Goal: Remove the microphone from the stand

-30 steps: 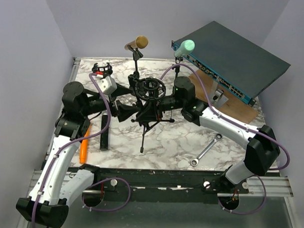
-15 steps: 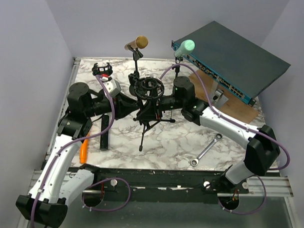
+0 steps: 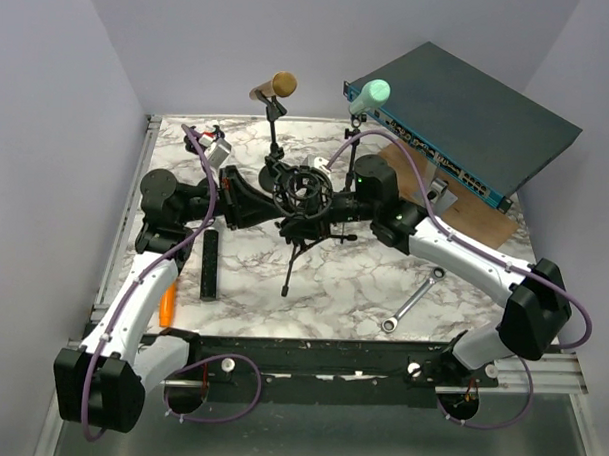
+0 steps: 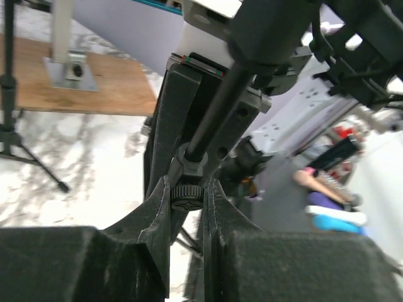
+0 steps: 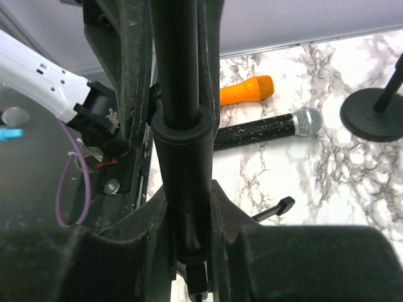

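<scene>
Mid-table on the marble (image 3: 363,280), both my grippers are on the tripod stand (image 3: 291,271). Left gripper (image 4: 187,192): pinched tight on a knurled knob (image 4: 187,201) at a black rod's end. Right gripper (image 5: 184,192): squeezed round the stand's thick pole, right at its collar. Shock-mount ring (image 3: 304,185) tops the stand, just above where my grippers meet. Microphone inside it? Can't tell from here.

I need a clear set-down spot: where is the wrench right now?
Top view: the wrench lies on the marble table, in its right half near the front edge, to the right of the tripod stand.
</scene>
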